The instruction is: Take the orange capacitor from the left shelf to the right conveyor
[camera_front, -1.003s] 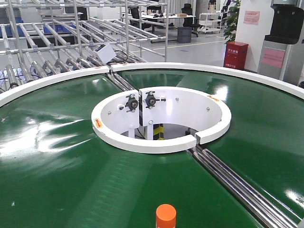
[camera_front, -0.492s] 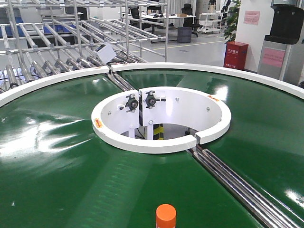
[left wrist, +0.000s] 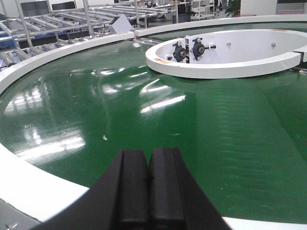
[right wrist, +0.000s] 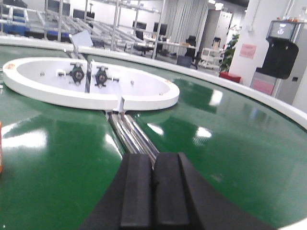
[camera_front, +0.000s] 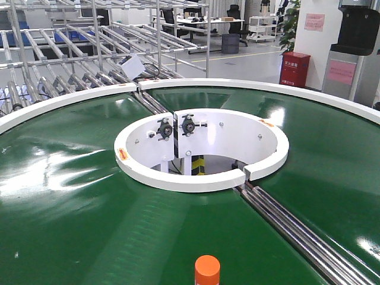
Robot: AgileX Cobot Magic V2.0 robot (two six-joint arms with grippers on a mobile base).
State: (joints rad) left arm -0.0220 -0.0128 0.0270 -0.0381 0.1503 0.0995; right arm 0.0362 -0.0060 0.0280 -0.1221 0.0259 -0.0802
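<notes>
The orange capacitor point(camera_front: 207, 270) stands upright on the green belt of the right conveyor point(camera_front: 71, 196), at the bottom edge of the front view; only its rounded top shows. A sliver of orange shows at the left edge of the right wrist view point(right wrist: 1, 153). My left gripper point(left wrist: 149, 155) is shut and empty, low over the belt near the white outer rim point(left wrist: 29, 182). My right gripper point(right wrist: 153, 160) is shut and empty, over the belt beside the steel seam rails point(right wrist: 132, 134). Neither gripper touches the capacitor. The left shelf with its bins is in view at the back left.
The white ring-shaped hub point(camera_front: 202, 178) sits mid-turntable with two black bearings point(camera_front: 176, 126). A steel seam point(camera_front: 297, 231) runs from the hub to the front right. Steel roller racks point(camera_front: 71, 65) stand behind the rim at the back left. A red cabinet point(camera_front: 295, 68) stands at the back right.
</notes>
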